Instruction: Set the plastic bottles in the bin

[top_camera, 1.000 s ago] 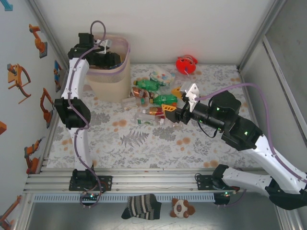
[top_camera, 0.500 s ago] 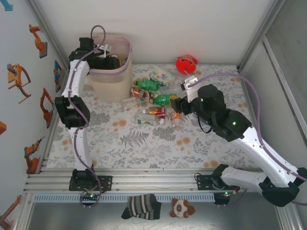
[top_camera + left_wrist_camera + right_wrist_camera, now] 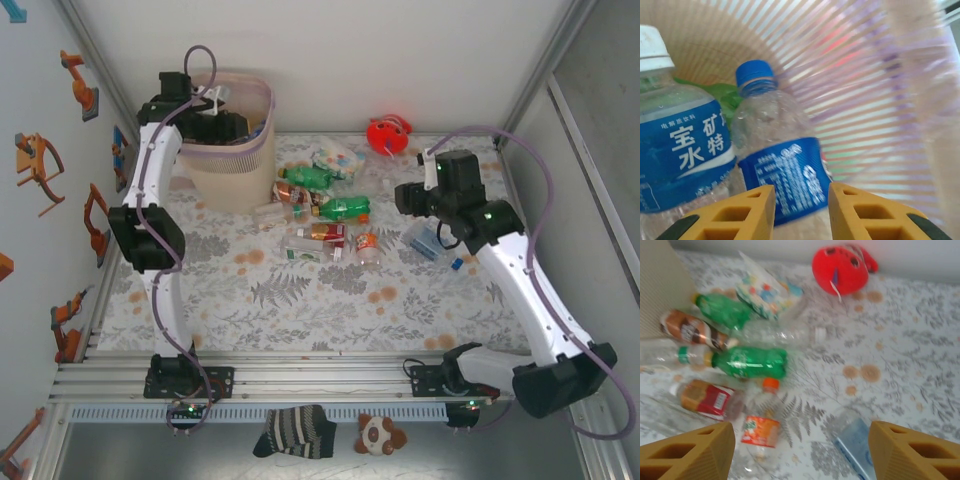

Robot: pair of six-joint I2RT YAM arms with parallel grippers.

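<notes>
Plastic bottles mostly lie on the desk beside the bin, with a few already inside. Left pincer hovers empty over a blue-labelled bottle within the bin; right pincer gapes empty.

Desk had a leaf-print cover, grey w/ orange spots. Pink bin stood at 10 o'clock, red toy lay at 1, patterned packet at 12. Loose bunch lay approx. at ctr: green bottle, 2nd green bottle, brown-label bottle, clear bottle, red-label bottle, orange-cap bottle. Blue-label bottle lay apart at 3 o'clock.
</notes>
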